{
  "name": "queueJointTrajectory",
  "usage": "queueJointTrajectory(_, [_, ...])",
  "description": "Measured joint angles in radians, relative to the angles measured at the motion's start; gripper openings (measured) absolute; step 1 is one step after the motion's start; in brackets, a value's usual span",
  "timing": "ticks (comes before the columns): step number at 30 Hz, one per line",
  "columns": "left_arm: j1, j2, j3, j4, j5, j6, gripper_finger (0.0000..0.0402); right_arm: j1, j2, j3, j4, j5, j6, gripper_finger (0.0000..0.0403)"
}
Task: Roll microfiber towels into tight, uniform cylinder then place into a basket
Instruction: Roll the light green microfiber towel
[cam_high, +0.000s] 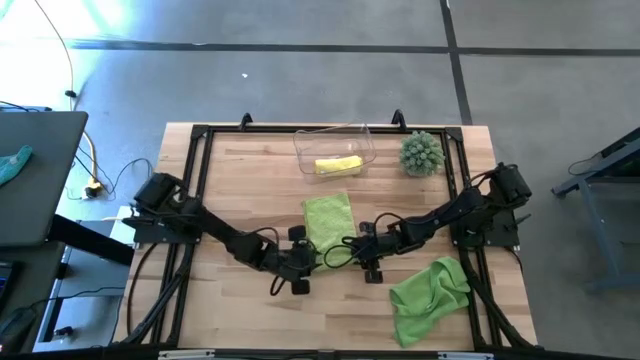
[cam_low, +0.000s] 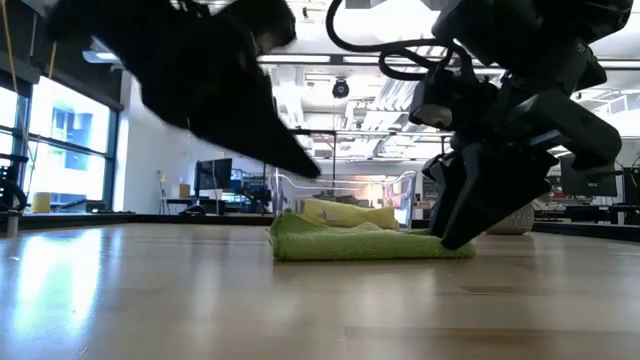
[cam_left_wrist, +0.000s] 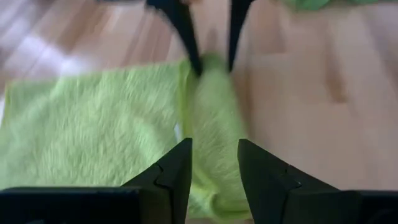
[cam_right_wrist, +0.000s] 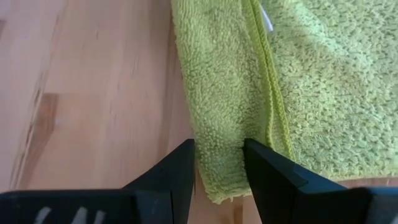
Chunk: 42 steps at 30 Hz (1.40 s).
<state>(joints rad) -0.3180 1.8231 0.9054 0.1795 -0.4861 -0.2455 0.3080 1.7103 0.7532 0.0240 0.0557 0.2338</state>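
A lime green microfiber towel (cam_high: 327, 215) lies spread in the middle of the table, its near edge turned over into a narrow folded strip (cam_left_wrist: 211, 118). My right gripper (cam_right_wrist: 219, 152) is part open around the strip's right end. My left gripper (cam_left_wrist: 214, 152) hangs open a little above the strip's left end; the low view shows its fingertip (cam_low: 312, 170) clear of the cloth. A rolled yellow towel (cam_high: 338, 165) lies in the clear basket (cam_high: 300, 150) at the far side. Another lime green towel (cam_high: 430, 290) lies crumpled at the near right. My right gripper straddles the folded strip near its right end (cam_right_wrist: 217, 134), one finger on each long side. It comes slanting down from the table's right, pointing along the strip. The fold holds more than one layer. The strip and the rest of the towel lie on the table.
A spiky green ball-shaped plant (cam_high: 422, 153) stands at the far right, beside the basket. A black frame (cam_high: 200, 135) runs around the tabletop. Bare wood (cam_high: 250, 190) shows to the left of the spread towel and in front of it.
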Motion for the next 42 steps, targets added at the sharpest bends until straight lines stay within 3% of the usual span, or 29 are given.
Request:
queueJointTrajectory(11, [-0.012, 0.072, 0.000, 0.086, 0.135, 0.040, 0.0124, 0.000, 0.005, 0.000, 0.019, 0.046, 0.002, 0.0133])
queueJointTrajectory(22, [0.009, 0.142, 0.001, 0.058, 0.067, 0.048, 0.0172, 0.000, 0.041, 0.002, 0.051, 0.048, 0.001, 0.0133])
queueJointTrajectory(25, [0.018, 0.156, 0.002, 0.062, 0.088, 0.021, 0.0176, 0.000, 0.053, 0.004, 0.060, 0.047, 0.001, 0.0133])
queueJointTrajectory(36, [0.023, 0.168, 0.007, 0.014, 0.141, -0.182, 0.0144, 0.000, -0.111, 0.000, -0.187, 0.097, -0.004, 0.0133])
queueJointTrajectory(42, [0.023, 0.170, 0.002, 0.040, 0.130, -0.189, 0.0139, 0.068, -0.140, 0.000, -0.092, 0.093, -0.137, 0.0133])
